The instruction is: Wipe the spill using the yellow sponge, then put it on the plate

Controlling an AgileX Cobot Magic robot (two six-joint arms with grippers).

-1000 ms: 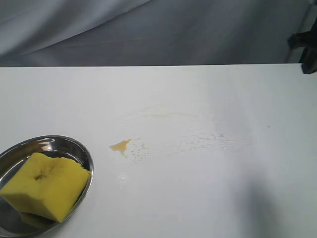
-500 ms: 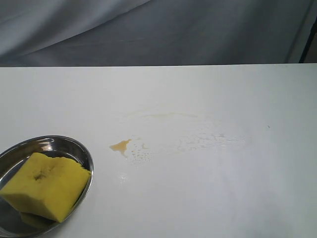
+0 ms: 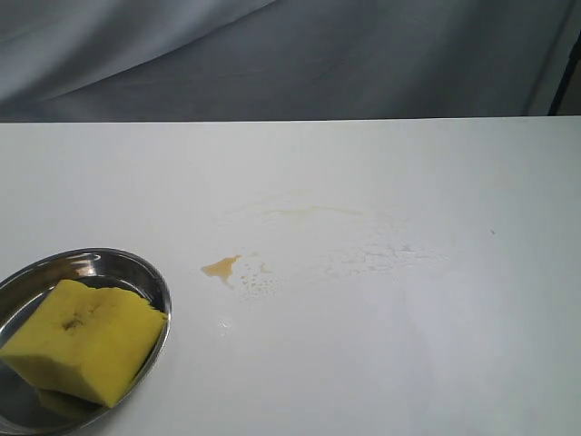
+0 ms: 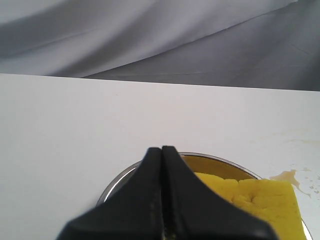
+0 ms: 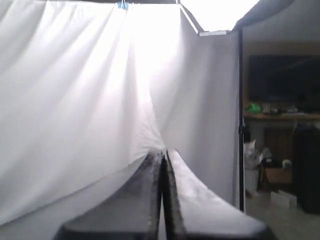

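The yellow sponge (image 3: pixel 82 338) lies in the steel plate (image 3: pixel 150 272) at the front left of the white table. A small amber spill (image 3: pixel 221 267) sits to the right of the plate, with faint smears (image 3: pixel 363 259) trailing further right. Neither gripper shows in the exterior view. In the left wrist view my left gripper (image 4: pixel 162 149) is shut with nothing between its jaws, and behind it are the plate (image 4: pixel 125 175), the sponge (image 4: pixel 260 197) and the spill (image 4: pixel 286 176). My right gripper (image 5: pixel 161 153) is shut too, raised and facing the white curtain.
A grey cloth backdrop (image 3: pixel 290 54) hangs behind the table's far edge. A dark stand pole (image 3: pixel 570 82) rises at the far right. The right wrist view shows a curtain (image 5: pixel 75 100) and a room with shelves (image 5: pixel 280 117) beyond.
The dark right arm that stood at the far right edge a second ago has left the exterior view. Sponge, plate and spill have not moved.
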